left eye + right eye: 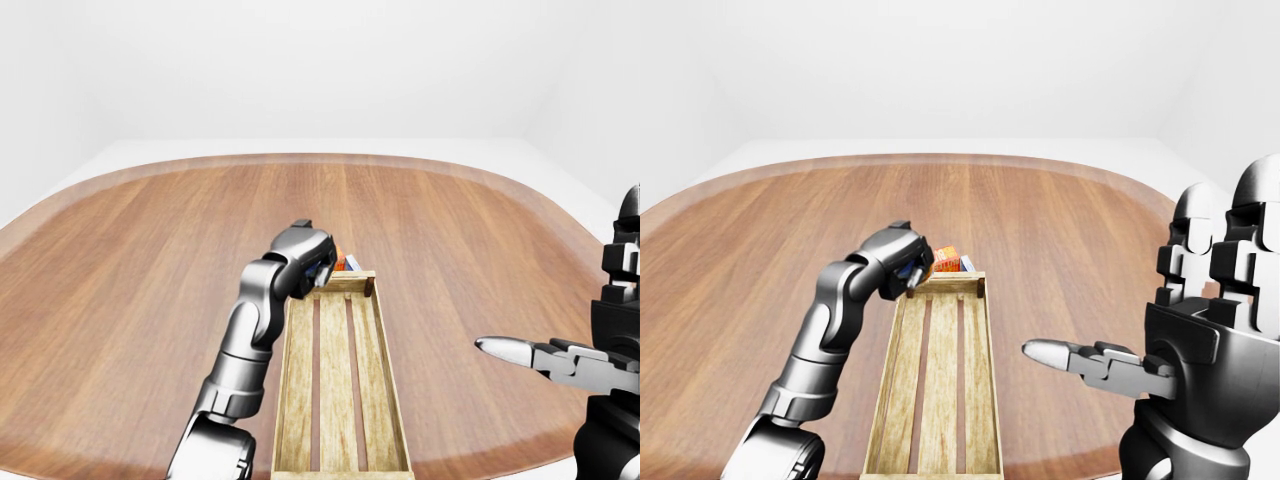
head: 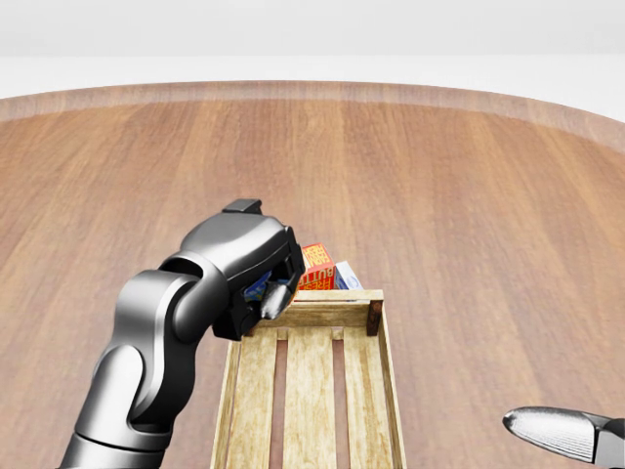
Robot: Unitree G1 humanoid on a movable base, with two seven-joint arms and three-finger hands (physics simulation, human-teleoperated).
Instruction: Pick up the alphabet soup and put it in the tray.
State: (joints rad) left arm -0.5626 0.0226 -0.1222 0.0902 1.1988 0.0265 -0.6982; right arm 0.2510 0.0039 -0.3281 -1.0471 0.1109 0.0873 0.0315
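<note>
Your left hand [image 2: 262, 285] is curled at the top end of the wooden tray [image 2: 309, 391], around the alphabet soup [image 2: 316, 268] can. You cannot tell whether the fingers grip the can, or whether it is up off the table [image 2: 469, 195]. Your right hand [image 1: 1200, 340] hangs open, well apart, holding nothing. The tray holds nothing yet, so only placing the soup remains.
</note>
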